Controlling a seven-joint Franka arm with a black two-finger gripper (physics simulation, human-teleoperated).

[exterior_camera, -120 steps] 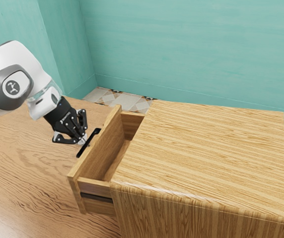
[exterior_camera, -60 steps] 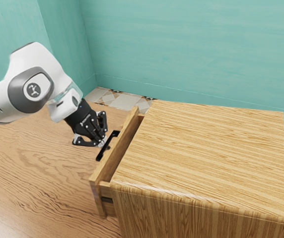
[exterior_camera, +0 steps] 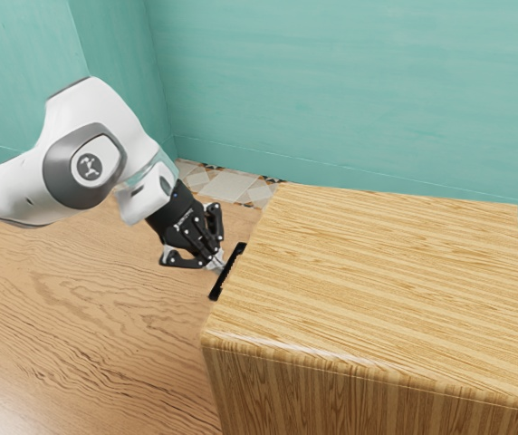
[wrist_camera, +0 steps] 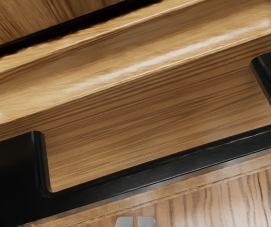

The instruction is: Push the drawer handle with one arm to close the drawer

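Our closed gripper could slip off the handle.
It sits by the cabinet's edge; if we push off-centre, the drawer could skew and stop short of flush.

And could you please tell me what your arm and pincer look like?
My smooth, rounded white arm has a dark grey ring around a small, dark round emblem. The black, two-fingered pincer has angular jointed links, small pale pivot dots and light grey fingertips.

Black bracket-shaped handle on nearly shut wooden drawer
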